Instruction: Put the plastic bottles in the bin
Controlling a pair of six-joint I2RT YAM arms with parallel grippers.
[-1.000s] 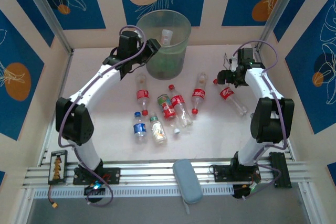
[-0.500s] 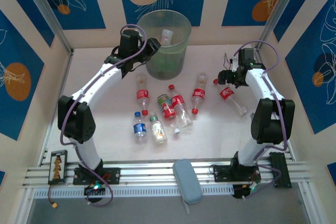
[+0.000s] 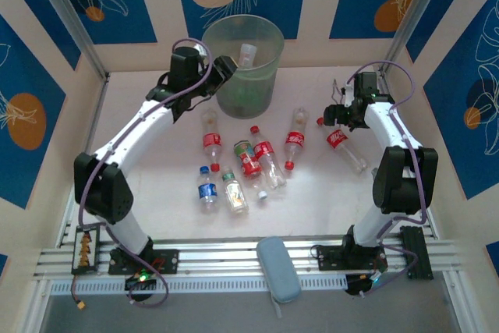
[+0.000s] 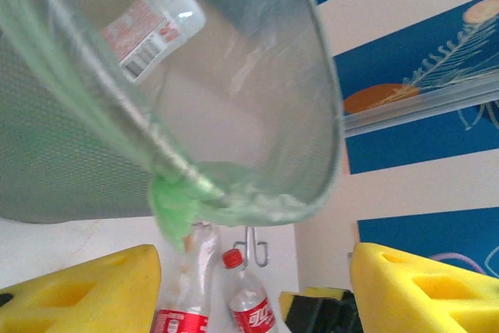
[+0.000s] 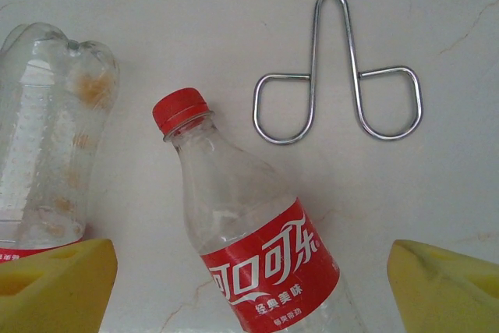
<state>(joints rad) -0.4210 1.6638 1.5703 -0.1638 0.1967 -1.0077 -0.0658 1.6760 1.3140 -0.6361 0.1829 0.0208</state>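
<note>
The left arm reaches far forward, the left gripper raised with yellow pads spread wide; the right arm bends at the elbow, the right gripper aimed downward, jaws apart.

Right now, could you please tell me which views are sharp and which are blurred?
Top external: even light, but the bottles are small and soft. Left wrist: the bin is close and blurred, the bottle inside fairly clear through its open mouth. Right wrist: sharp, the red-capped bottle and tongs crisp, faint shadows.
</note>
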